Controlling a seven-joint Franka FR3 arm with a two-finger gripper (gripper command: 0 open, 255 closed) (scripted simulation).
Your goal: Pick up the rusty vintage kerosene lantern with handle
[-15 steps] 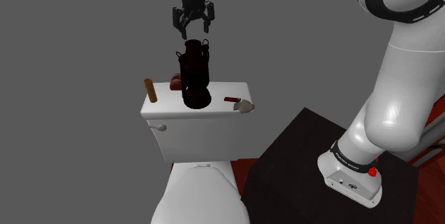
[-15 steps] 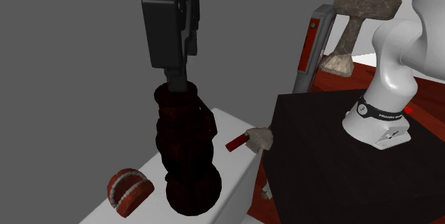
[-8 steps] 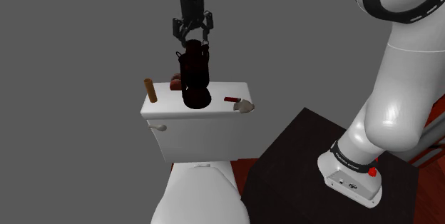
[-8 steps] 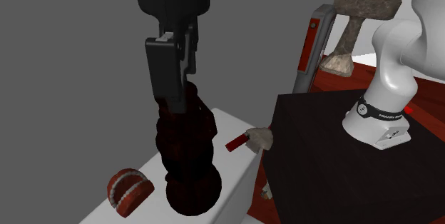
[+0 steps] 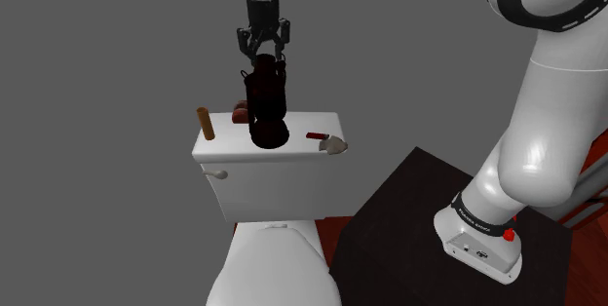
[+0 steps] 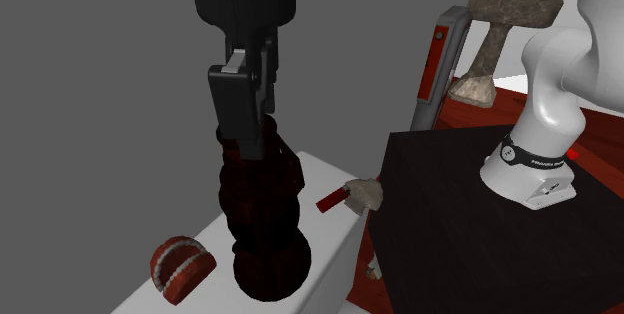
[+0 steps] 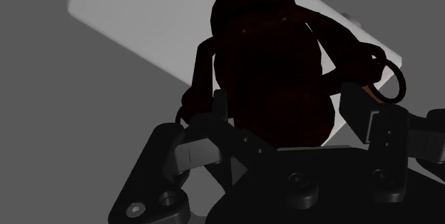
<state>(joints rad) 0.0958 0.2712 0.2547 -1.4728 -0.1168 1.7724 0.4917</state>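
Note:
The lantern (image 5: 265, 99) is a dark reddish-brown, bulbous thing with wire loops. It stands upright on the white toilet tank lid (image 5: 304, 145), near the middle. My black gripper (image 5: 263, 51) comes straight down on its top, and the fingers are shut on the upper part. In the second exterior view the gripper (image 6: 245, 134) overlaps the lantern's (image 6: 262, 217) crown above the lid (image 6: 322, 174). In the wrist view the gripper (image 7: 285, 112) clasps the dark lantern body (image 7: 271, 58) from both sides, over the lid (image 7: 121, 16). The lantern's base rests on the lid.
On the lid stand a brown cylinder (image 5: 206, 124), a small red-brown round thing (image 6: 182, 265) and a red-handled stony piece (image 6: 355, 195) at the edge nearest the stand. Below is the toilet bowl (image 5: 273, 265). The arm's dark stand (image 5: 409, 226) lies at the shoulder view's lower right.
The gripper has come down from above the lantern onto its top. Its fingers, spread wide before, have closed in on the lantern. The lantern has not moved.

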